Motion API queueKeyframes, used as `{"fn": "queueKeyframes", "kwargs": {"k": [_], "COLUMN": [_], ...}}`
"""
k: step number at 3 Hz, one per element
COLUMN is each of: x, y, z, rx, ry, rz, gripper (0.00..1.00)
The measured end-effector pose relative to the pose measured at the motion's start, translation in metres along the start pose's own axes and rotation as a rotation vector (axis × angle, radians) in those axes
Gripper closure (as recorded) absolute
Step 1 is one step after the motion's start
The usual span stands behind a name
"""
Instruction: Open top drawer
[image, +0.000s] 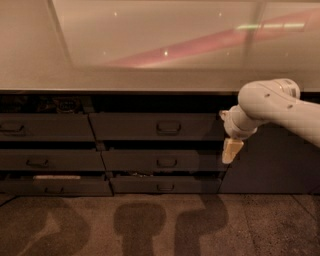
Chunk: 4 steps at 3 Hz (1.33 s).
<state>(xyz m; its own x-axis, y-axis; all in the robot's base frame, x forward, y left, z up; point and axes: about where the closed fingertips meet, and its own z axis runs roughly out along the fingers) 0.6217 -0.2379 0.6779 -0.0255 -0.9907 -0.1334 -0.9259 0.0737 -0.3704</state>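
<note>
The top drawer (150, 126) is a wide dark front right under the counter edge, with a small loop handle (168, 127) at its centre. A dark gap shows above the front. My gripper (231, 150) hangs tip down from the white arm (270, 105), just past the drawer's right end and at about the height of the second drawer row. It is well to the right of the handle and touches nothing that I can see.
Two more drawers (162, 162) sit below the top one, and a second column of drawers (45, 127) stands to the left. The pale counter top (150, 75) overhangs them. A plain dark panel (275, 165) lies behind the arm, above speckled floor (160, 225).
</note>
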Motion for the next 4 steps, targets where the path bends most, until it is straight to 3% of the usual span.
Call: {"fn": "queueKeyframes", "kwargs": {"k": [1,3,4], "x": [0.020,0.027,0.042], "y": [-0.034,-0.038,-0.036], "z": [-0.002,0.003,0.033], "rx": [-0.003,-0.017,-0.079], "ry": [0.064,0.072,0.110], "rz": [0.092,0.118,0.150], "gripper": [0.00,0.00,0.00]}}
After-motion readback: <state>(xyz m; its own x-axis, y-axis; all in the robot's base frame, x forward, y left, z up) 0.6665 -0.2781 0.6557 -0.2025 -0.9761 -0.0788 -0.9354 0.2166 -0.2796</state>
